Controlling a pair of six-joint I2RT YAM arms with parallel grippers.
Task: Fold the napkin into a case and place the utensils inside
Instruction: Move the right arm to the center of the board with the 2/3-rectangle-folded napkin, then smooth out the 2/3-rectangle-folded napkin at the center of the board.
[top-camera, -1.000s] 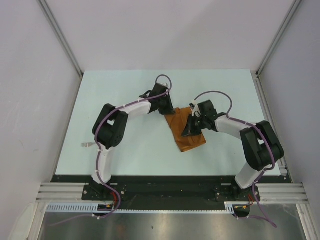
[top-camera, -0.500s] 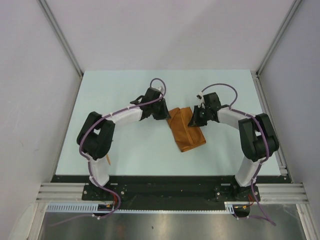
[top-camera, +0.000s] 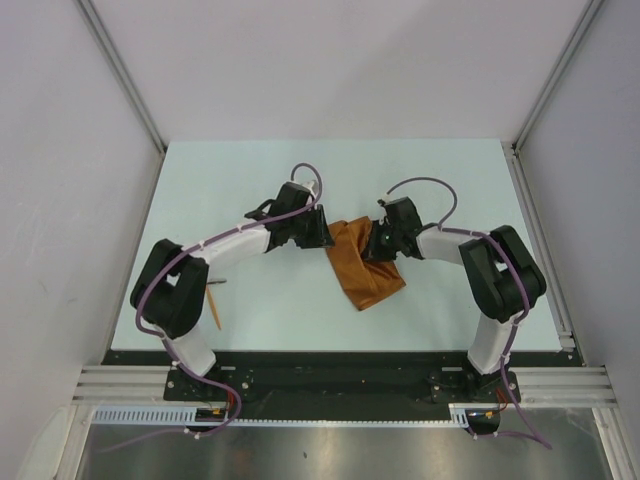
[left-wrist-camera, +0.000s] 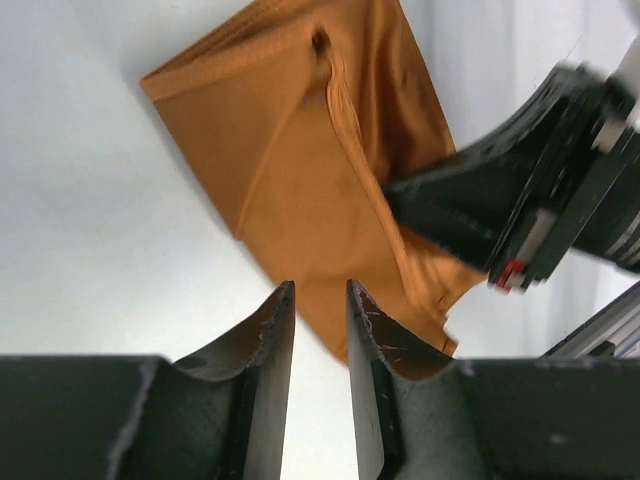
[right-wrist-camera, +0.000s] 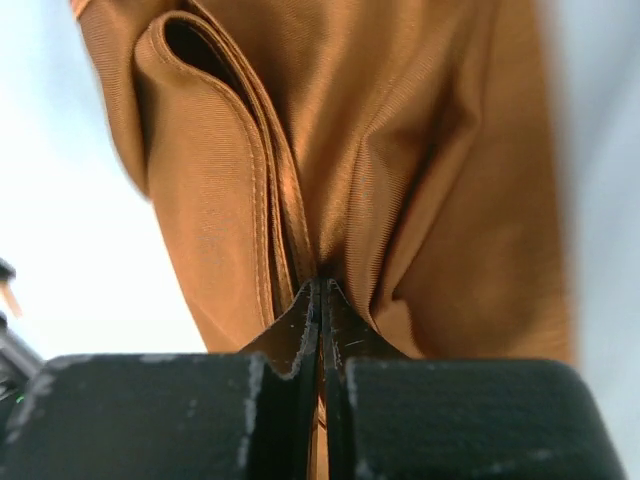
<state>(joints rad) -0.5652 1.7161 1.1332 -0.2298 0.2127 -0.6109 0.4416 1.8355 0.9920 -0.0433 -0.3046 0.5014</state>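
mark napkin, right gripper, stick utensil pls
napkin (top-camera: 365, 278): top view, on the flat near part of the folded cloth.
right gripper (right-wrist-camera: 322, 287): right wrist view, between its shut fingertips, pushing against a napkin fold.
stick utensil (top-camera: 213, 308): top view, on the middle of its thin orange shaft.

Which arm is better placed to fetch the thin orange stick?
Left: the left gripper is open and empty, nearer the thin orange stick; the right gripper pushes against the rust-orange cloth napkin.

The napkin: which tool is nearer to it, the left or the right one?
Right. The right tool is shut and pushes against a fold of the napkin. The left tool is open, just beside the napkin's edge, holding nothing.
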